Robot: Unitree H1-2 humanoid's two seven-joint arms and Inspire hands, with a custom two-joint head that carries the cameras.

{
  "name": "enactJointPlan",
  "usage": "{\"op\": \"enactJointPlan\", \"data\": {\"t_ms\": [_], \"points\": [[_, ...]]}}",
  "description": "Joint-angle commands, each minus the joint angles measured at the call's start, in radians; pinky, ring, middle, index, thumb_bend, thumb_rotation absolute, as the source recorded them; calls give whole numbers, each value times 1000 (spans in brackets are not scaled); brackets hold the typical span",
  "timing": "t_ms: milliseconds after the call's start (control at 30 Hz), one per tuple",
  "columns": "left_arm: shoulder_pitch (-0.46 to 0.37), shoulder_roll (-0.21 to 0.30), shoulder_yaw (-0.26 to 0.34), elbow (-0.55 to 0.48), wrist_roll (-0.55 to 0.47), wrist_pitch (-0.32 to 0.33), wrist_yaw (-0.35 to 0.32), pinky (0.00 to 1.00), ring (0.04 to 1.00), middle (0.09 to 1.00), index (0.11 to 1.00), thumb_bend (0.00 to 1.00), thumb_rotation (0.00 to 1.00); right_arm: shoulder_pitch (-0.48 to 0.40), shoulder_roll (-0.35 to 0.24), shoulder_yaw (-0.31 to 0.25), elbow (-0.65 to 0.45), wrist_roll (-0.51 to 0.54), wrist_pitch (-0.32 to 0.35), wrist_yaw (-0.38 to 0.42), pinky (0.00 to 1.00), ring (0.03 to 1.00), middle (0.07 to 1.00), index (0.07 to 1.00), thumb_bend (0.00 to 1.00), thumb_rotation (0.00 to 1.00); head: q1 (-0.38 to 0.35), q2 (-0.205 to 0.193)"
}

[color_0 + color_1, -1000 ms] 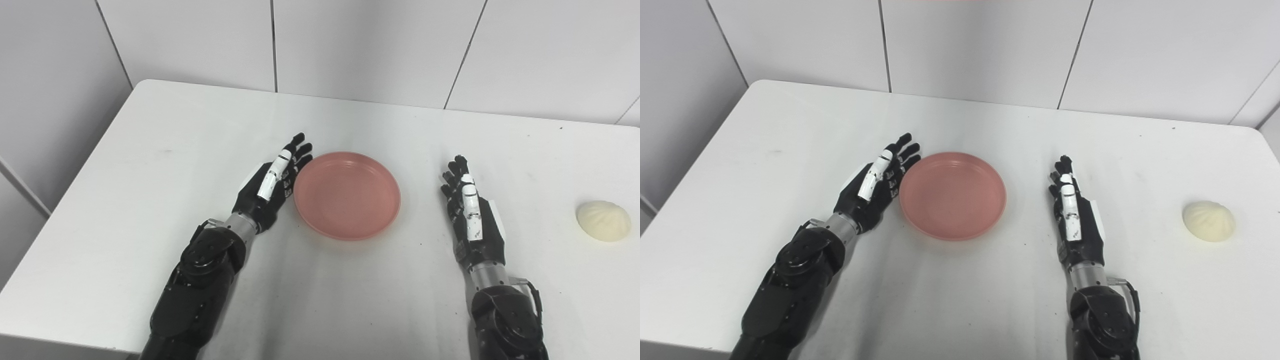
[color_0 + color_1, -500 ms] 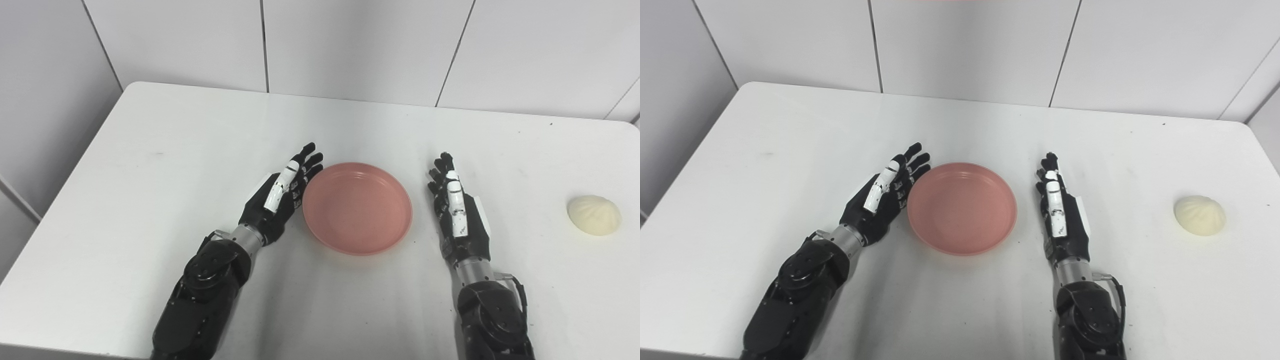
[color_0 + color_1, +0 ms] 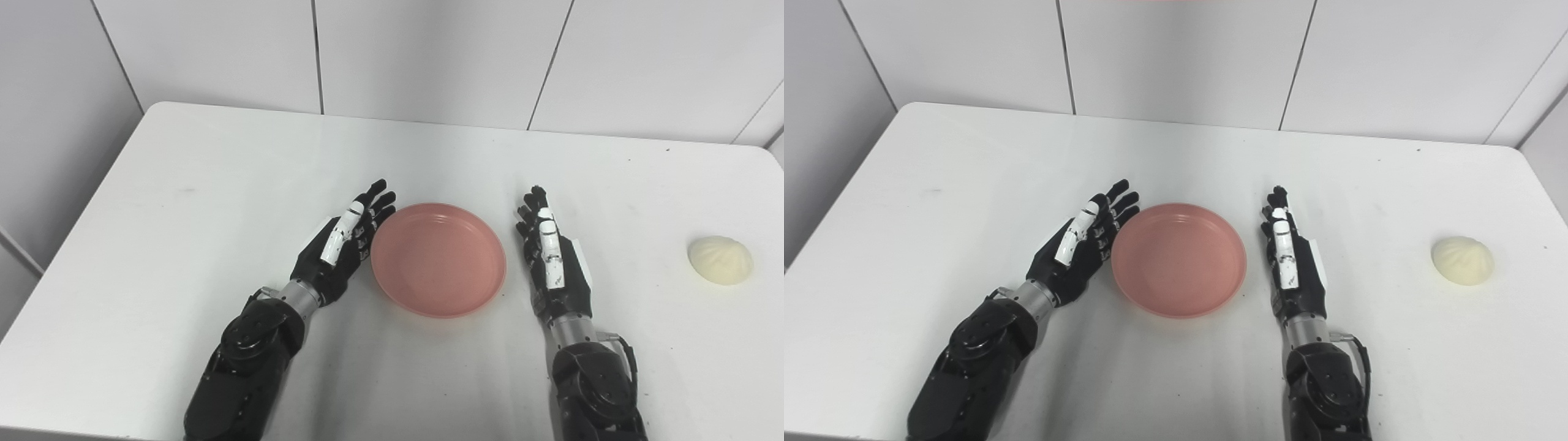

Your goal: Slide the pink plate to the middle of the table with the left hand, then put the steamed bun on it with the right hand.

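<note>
Basically a white table (image 3: 184, 202) carries everything, tiled wall (image 3: 429, 55) behind. Pink plate (image 3: 438, 260) sits near the table's middle, between both hands. Left hand (image 3: 343, 248) stands edge-up, fingers (image 3: 373, 208) spread and holding nothing, right against the plate's left rim. Right hand (image 3: 551, 260) stands edge-up just beside the plate's right rim, fingers straight, empty. Steamed bun (image 3: 720, 260) rests well apart at the right.

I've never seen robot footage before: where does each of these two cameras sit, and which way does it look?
Left eye view: on the head, looking down at the table; both forearms, left hand and right hand show.
Right eye view: beside it, same downward look, same arms.
Shared: pink plate between the open hands, steamed bun far right.
</note>
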State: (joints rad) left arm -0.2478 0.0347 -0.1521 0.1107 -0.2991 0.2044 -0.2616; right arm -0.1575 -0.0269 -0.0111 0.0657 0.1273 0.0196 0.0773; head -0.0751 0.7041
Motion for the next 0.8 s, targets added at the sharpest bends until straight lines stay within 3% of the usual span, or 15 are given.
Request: {"op": "enactJointPlan", "data": {"t_ms": [0,400,500,567,667,767], "points": [[14,-8,0,49,22,22,6,1000,1000,1000,1000,353,1000,25,21,13,28,4,11,7,1000,1000,1000,1000,241,1000,-2,0],[20,-39,50,33,62,-23,38,1000,1000,1000,1000,378,1000,5,11,-13,-37,-57,-24,-54,1000,996,995,1000,229,1000,-32,-7],[22,-43,62,28,62,-24,38,1000,1000,998,1000,382,1000,-16,-11,-25,-16,-77,-96,-57,1000,982,990,1000,321,1000,-39,-8],[25,-45,72,21,63,-24,44,1000,996,989,1000,374,1000,-30,-25,-36,-30,-81,-85,-62,1000,978,989,996,502,1000,-56,-13],[30,-43,89,9,61,-24,49,1000,996,990,1000,377,1000,-57,-63,-54,-75,-110,-63,-72,1000,969,983,990,600,1000,-83,-19],[35,-37,98,2,61,-27,43,1000,994,991,1000,381,1000,-81,-98,-69,-96,-123,-80,-74,1000,950,966,985,674,938,-101,-24]]}}
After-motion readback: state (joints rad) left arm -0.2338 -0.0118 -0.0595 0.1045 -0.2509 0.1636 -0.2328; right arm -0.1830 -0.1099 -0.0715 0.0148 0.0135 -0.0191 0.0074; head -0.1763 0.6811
